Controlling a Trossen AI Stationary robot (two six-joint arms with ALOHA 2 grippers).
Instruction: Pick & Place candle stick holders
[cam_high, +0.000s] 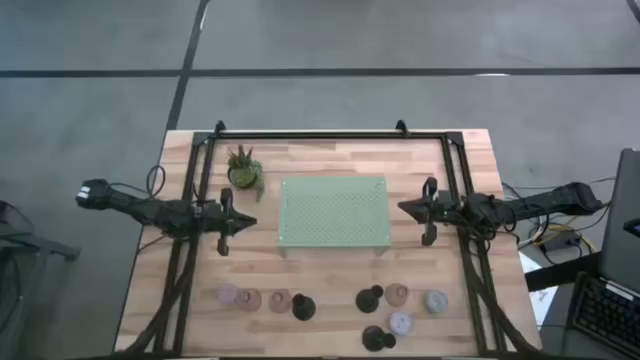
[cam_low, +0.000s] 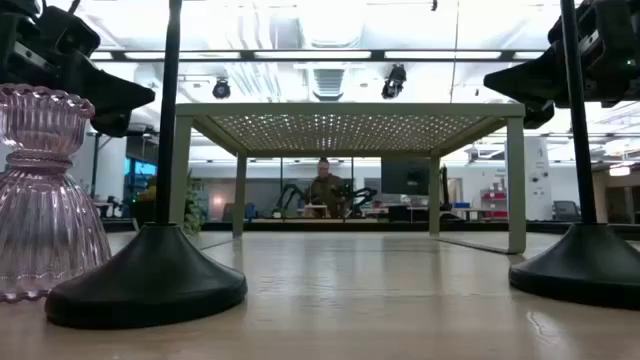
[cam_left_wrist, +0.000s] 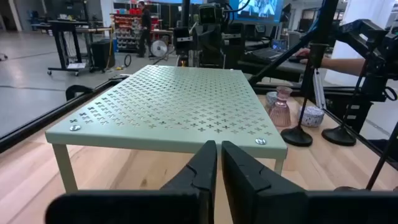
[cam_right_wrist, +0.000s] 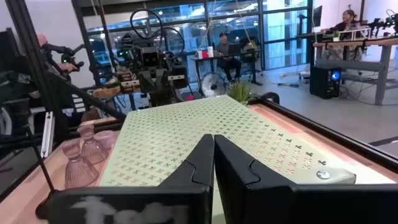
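The left claw (cam_high: 250, 223) hangs over the wooden bench (cam_high: 330, 300), just off one short side of the pale green perforated tray (cam_high: 333, 211). Its two dark fingers (cam_left_wrist: 200, 167) lie together with only a thin slit between them, holding nothing. The right claw (cam_high: 404, 208) faces it from the opposite short side of the tray, its fingers (cam_right_wrist: 202, 160) likewise together and empty. The tray stands on short legs between the two claws, and each claw points straight across it toward the other.

The candle stick holders stand in a loose line along the bench edge, well apart from both claws and off to the side of each rather than ahead of it. Nearer the left claw are four: a lilac holder (cam_high: 228, 294), a pale pink holder (cam_high: 250, 299), a pinkish glass holder (cam_high: 280, 301) and a black holder (cam_high: 304, 308), close together in a row. Nearer the right claw are five: a second black holder (cam_high: 370, 298), a pink holder (cam_high: 397, 294), a blue-grey holder (cam_high: 435, 301), a pale lilac holder (cam_high: 400, 323) and a third black holder (cam_high: 376, 339), spread more loosely. In the low view a ribbed clear pink glass holder (cam_low: 40, 200) stands upright just beside the round base of a black one (cam_low: 148, 282).

A small green potted plant (cam_high: 244, 170) stands close beside the left claw, near the tray's corner on the side away from the holders. In the room beyond the bench a person (cam_low: 323, 190) sits at a desk.
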